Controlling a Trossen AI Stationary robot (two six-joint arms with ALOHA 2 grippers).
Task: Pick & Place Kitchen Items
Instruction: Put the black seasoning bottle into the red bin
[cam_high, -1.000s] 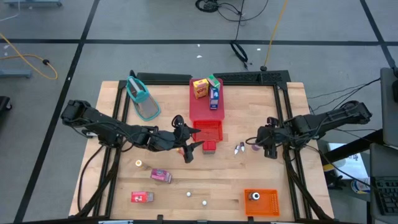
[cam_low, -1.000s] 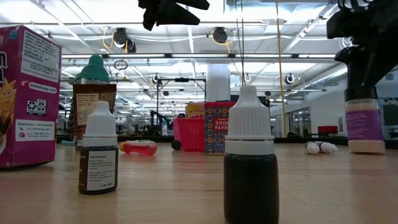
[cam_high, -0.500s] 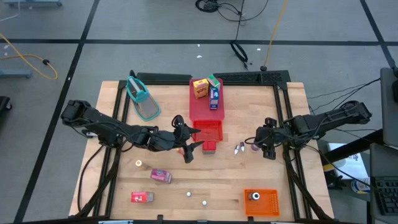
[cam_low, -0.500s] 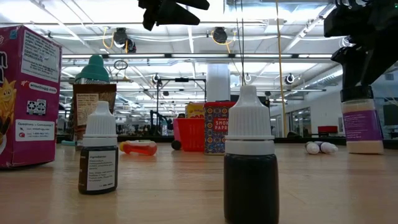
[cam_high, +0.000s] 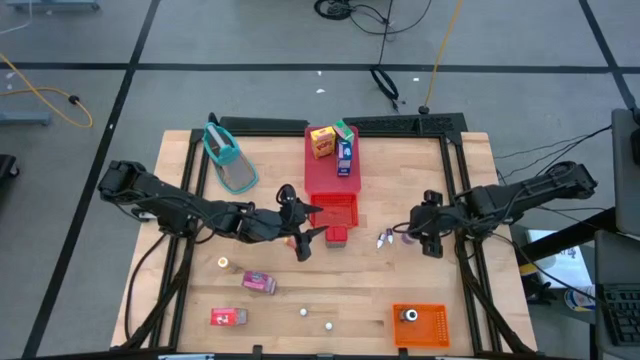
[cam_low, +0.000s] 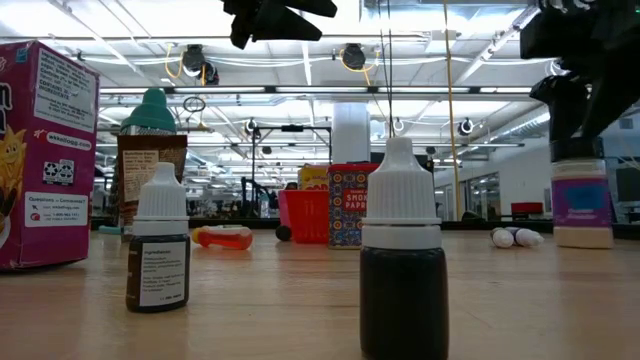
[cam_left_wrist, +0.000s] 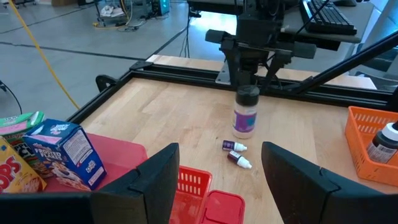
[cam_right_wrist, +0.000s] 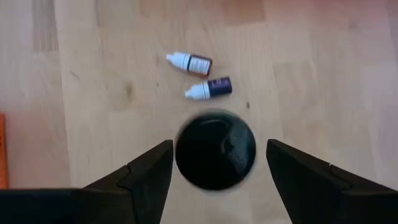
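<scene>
Right gripper (cam_high: 424, 231) over black-capped jar (cam_left_wrist: 245, 112), jaws spread clear of cap
Jar upright on tabletop (cam_high: 470, 290) beside two droppers (cam_right_wrist: 199, 76); left gripper (cam_high: 303, 232) open near red basket (cam_high: 336, 211)

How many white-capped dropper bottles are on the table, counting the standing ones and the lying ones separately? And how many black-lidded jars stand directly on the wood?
Standing dropper bottles: 2
Lying dropper bottles: 2
Black-lidded jar: 1
Total: 5
</scene>
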